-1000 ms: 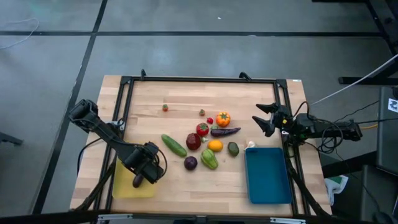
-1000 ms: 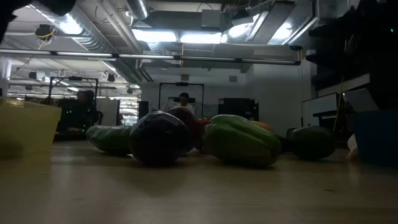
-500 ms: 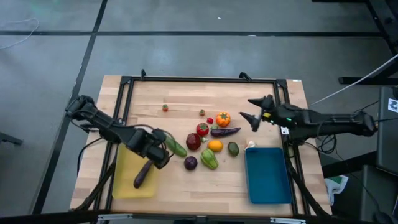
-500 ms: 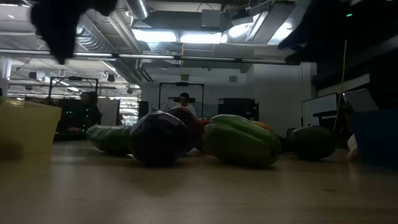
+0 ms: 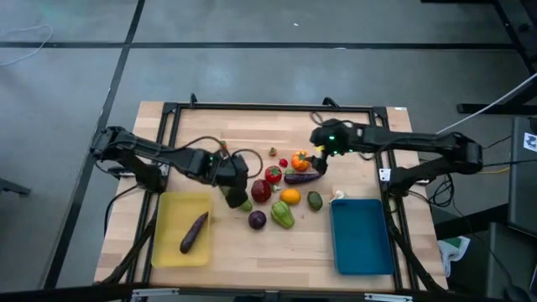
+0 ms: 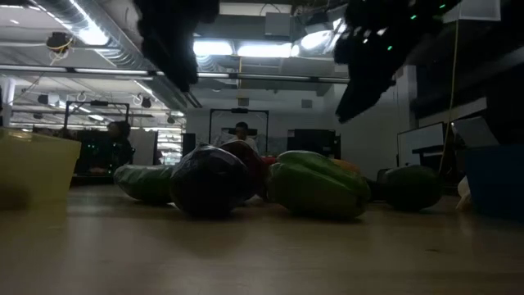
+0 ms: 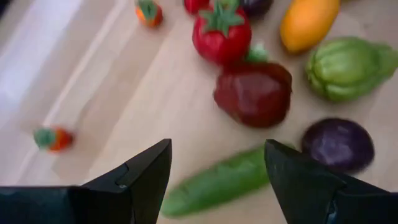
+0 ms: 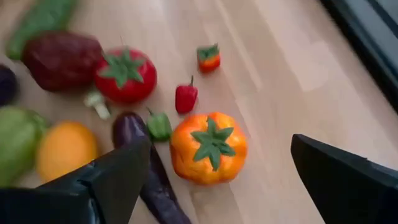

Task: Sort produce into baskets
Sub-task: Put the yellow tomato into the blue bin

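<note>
The left gripper [image 5: 236,186] hangs over the cucumber [image 5: 242,201] at the nine o'clock edge of the produce cluster, its fingers [image 7: 146,177] partly open with nothing between them — in the left wrist view the cucumber [image 7: 214,183] lies in the gap below. Just beyond it sit the apple [image 7: 253,93], the red pepper [image 7: 221,36], the round eggplant [image 7: 338,144] and the green pepper [image 7: 348,67].

The right gripper [image 5: 320,157] is at the cluster's one o'clock side, just beside the orange pepper [image 5: 300,159], fingers [image 8: 102,186] spread and also empty. Its wrist view shows the orange pepper [image 8: 208,147] between them, with a long eggplant [image 8: 149,168] touching it, a small red chili [image 8: 185,98] near, and the orange [image 8: 63,151] beside the eggplant.

The yellow basket [image 5: 168,243] sits at seven o'clock on the table [image 5: 252,126] and holds one eggplant [image 5: 194,232], lying at a slant. The blue basket [image 5: 361,236] sits at five o'clock, with the avocado [image 5: 314,200] close to its eleven o'clock corner.

In the low view both arms are dark shapes above the produce — the cucumber [image 6: 143,182], round eggplant [image 6: 209,182] and green pepper [image 6: 315,185] sit in a row on the table.
</note>
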Available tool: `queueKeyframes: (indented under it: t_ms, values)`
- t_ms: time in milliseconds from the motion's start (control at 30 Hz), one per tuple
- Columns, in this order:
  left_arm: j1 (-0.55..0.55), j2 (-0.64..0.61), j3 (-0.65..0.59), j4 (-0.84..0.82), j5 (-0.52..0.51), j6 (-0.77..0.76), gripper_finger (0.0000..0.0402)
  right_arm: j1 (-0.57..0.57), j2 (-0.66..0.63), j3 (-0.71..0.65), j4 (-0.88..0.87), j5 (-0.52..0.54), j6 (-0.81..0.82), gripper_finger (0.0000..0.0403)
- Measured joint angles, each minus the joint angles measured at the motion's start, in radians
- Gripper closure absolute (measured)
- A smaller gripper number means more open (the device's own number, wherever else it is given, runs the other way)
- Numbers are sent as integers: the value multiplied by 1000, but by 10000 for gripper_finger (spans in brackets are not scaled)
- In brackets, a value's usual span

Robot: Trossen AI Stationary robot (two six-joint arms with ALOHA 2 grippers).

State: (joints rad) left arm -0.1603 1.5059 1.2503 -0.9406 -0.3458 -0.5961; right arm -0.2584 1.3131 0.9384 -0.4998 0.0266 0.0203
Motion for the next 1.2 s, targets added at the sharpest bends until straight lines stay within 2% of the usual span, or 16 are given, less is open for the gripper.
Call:
queueKeyframes:
  t_ms: [267,467,833,1200]
  values:
    - [84,0,0,10,0,131,149,2,189,71,-7,-31,-83,17]
    - [104,0,0,11,2,176,149,-6,263,116,-36,-32,-108,17]
    - [104,0,0,12,2,178,149,-78,292,139,-94,-68,-105,17]
    - [104,0,0,15,3,177,149,-76,311,138,-92,-125,-108,17]
